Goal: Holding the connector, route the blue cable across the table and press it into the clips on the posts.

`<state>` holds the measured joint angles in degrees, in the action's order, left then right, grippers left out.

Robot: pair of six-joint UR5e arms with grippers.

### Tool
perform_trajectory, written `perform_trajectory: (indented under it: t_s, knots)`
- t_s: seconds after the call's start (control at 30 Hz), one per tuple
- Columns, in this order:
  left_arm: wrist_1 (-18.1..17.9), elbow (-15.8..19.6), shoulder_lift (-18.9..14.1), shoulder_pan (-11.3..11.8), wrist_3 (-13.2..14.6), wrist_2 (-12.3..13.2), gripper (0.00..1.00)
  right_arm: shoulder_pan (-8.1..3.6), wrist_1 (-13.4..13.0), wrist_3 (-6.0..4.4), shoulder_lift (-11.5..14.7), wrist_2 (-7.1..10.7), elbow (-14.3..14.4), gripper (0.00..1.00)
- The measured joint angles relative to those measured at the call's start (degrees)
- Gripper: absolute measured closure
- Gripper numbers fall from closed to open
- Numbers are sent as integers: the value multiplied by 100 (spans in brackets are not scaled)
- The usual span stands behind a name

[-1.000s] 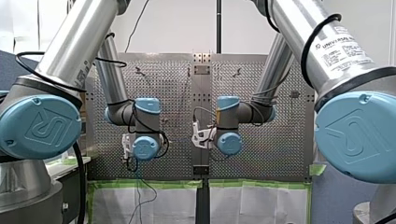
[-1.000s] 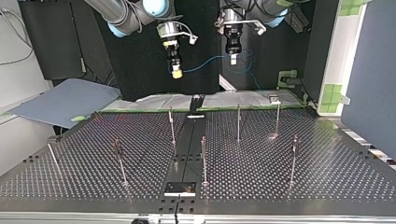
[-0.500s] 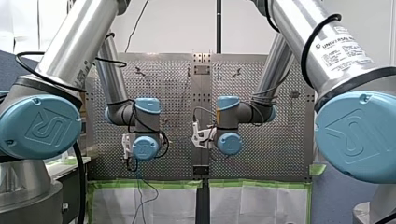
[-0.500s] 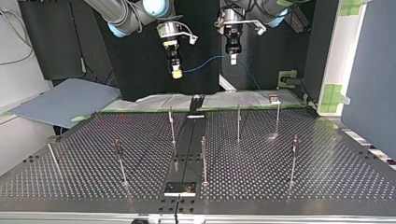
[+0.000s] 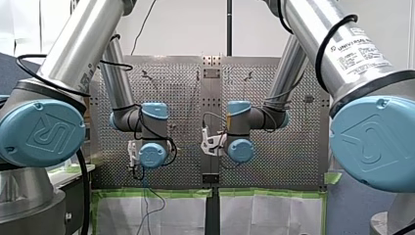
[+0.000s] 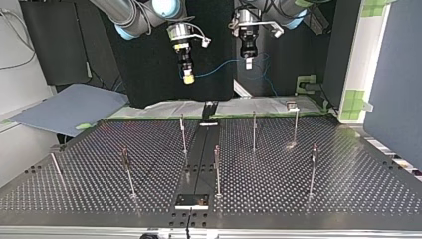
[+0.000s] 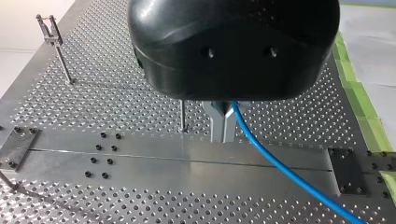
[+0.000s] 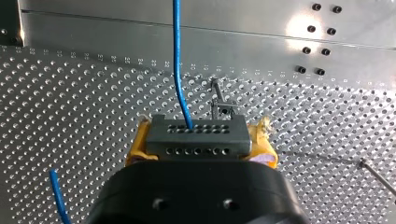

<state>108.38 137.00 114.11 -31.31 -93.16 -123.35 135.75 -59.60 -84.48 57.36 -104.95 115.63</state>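
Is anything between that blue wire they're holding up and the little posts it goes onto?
Nothing visible does. The blue cable spans from my right gripper to my left gripper in the air, and only open space separates it from the posts on the table.

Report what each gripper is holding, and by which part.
My right gripper clamps the connector by its two short ends, between yellow pads. My left gripper pinches the blue cable partway along its length, away from the connector.
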Motion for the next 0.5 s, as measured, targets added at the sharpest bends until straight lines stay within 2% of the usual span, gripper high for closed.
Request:
perform_trajectory:
  t_s: [0.37,0.5]
  knots:
    - [-1,-1,0,0,3,0,100,0,0,0,0,0,1,100]
    - [75,-1,44,78,8,66,100,-1,0,0,0,0,6,100]
